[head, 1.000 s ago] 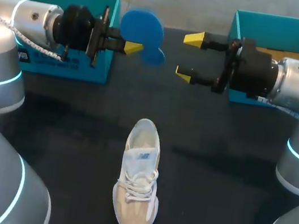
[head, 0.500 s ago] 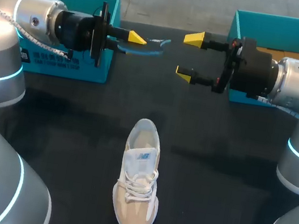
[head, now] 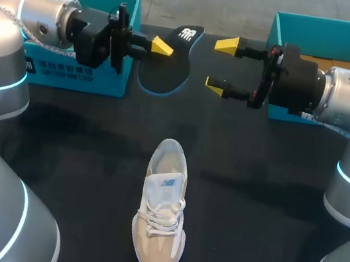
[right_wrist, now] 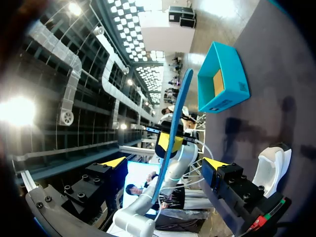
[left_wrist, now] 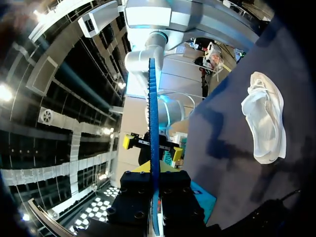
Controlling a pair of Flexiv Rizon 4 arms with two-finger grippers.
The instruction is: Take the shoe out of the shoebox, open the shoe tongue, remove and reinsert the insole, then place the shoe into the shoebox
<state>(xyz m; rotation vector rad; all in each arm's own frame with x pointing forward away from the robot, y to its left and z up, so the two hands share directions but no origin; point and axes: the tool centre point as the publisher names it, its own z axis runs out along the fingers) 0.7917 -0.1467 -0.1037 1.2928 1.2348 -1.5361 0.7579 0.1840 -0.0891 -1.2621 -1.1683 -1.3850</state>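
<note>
The white and beige shoe (head: pixel 163 203) lies on the black table, toe toward me, also seen beside the fingers in both wrist views (left_wrist: pixel 266 123) (right_wrist: pixel 269 170). My left gripper (head: pixel 161 46) is shut on the insole (head: pixel 171 66), which hangs over the table's far middle with its black top and white logo facing up and a blue rim. In the left wrist view the insole (left_wrist: pixel 153 113) shows edge-on as a thin blue strip rising from the shut gripper (left_wrist: pixel 154 183). My right gripper (head: pixel 221 66) stands open just right of the insole, and its view has the insole (right_wrist: pixel 175 123) ahead of the gripper (right_wrist: pixel 165 163).
Two teal boxes stand at the back, one under my left arm (head: pixel 64 69) and one behind my right arm (head: pixel 339 34). One teal box (right_wrist: pixel 222 76) shows in the right wrist view.
My left gripper has turned the insole over: blue underside facing the camera, then edge-on, now black top side up. The right arm and the shoe have not moved.
</note>
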